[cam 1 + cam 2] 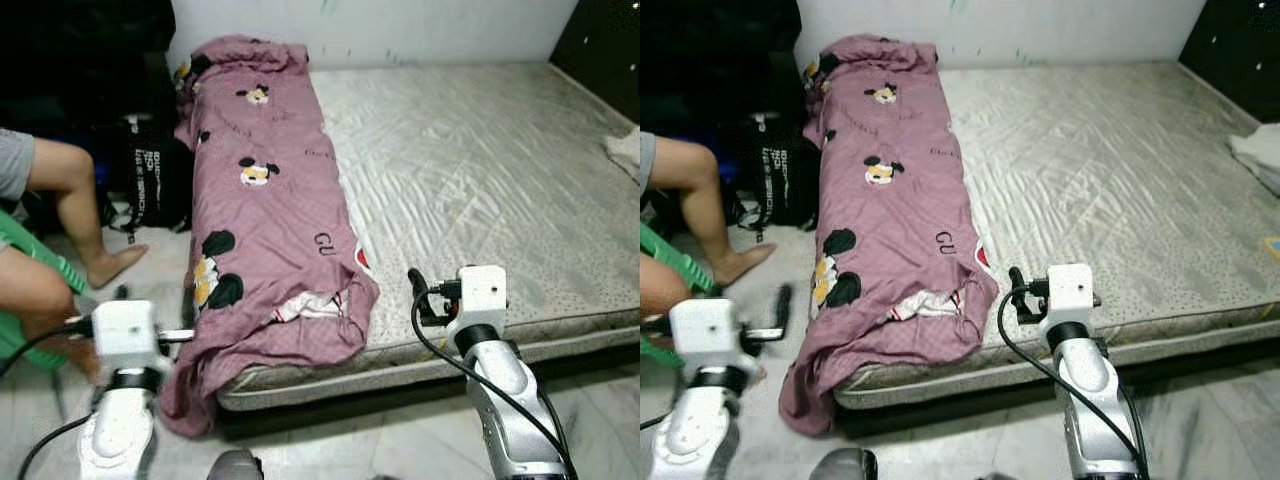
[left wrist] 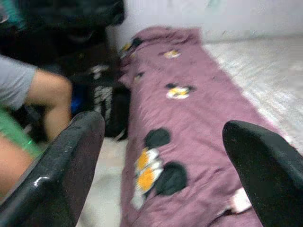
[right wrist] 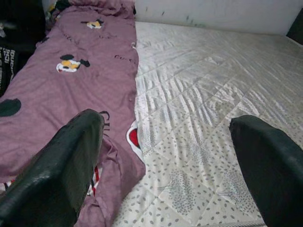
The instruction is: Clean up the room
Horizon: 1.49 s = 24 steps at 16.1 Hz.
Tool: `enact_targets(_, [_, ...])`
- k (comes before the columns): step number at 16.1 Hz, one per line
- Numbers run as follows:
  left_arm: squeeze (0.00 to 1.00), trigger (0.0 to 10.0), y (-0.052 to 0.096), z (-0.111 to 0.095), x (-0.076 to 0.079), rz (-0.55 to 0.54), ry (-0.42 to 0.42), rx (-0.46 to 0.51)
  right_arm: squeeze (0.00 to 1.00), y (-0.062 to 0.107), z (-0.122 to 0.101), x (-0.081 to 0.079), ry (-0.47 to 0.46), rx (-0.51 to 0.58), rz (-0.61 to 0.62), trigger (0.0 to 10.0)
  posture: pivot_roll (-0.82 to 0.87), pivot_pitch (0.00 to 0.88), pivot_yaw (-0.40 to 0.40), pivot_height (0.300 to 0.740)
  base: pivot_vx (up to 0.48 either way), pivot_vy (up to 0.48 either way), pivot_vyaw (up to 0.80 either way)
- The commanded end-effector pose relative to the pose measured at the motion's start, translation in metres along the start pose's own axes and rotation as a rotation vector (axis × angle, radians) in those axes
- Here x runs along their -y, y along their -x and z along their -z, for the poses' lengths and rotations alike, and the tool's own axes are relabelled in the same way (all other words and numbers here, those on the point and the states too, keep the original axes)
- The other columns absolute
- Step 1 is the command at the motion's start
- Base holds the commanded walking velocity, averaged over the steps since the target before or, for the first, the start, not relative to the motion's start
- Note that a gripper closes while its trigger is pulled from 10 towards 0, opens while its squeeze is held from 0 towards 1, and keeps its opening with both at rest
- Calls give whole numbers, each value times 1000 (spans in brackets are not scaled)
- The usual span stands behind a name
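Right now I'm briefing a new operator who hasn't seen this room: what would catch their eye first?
The mauve cartoon-print duvet bunched in a long strip down the left side of the bare quilted mattress, its near end spilling over the edge. A person's bare legs are on the floor left of the bed, and both grippers hover open at the mattress's near edge.

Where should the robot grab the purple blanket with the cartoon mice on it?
Probably the bunched near end of the purple cartoon-print blanket, where it hangs over the grey quilted mattress edge. Loose folds there give fingers something to pinch. The open left gripper is closest, coming in from the foot of the bed.
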<state>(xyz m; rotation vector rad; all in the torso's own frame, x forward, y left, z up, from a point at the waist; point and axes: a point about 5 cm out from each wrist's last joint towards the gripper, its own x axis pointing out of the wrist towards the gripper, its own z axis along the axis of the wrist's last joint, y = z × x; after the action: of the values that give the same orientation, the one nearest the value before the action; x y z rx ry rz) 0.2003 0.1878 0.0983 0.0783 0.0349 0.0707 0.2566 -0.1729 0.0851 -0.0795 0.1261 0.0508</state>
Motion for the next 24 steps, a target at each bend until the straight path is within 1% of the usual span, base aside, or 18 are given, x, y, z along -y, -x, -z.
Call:
enact_targets(1, [0,10000,2,3,-1,-11,16,-27,0,0,-4,-1,-7,1,4,10000,108,22,-27,740,0,0,0])
enact_targets(3, [0,10000,2,2,-4,-31,43,-41,0,-1,-6,-5,-5,-10,-16,10000,114,27,-31,740,0,0,0])
enact_targets(4, [0,10000,2,1,-4,-28,39,-42,0,0,-6,-5,-1,-18,-22,10000,115,29,-34,740,0,0,0])
enact_targets(8, [0,10000,2,-2,3,16,72,-35,0,1,-8,-6,14,-24,-40,10000,106,37,-40,740,0,0,0])
enact_targets(10, [0,10000,2,-2,4,15,82,-37,0,1,-8,-6,16,-28,-42,10000,105,38,-41,740,0,0,459])
enact_targets(14, [0,10000,1,-2,5,26,94,-39,0,0,-8,-7,21,-37,-48,10000,105,38,-43,740,259,0,475])
enact_targets(20, [0,10000,-1,-2,7,42,99,-44,0,-2,-7,-7,21,-45,-52,10000,105,33,-44,740,282,0,0])
enact_targets(24, [0,10000,-3,0,7,45,95,-51,0,-4,-7,-8,22,-49,-56,10000,110,25,-45,740,0,0,0])
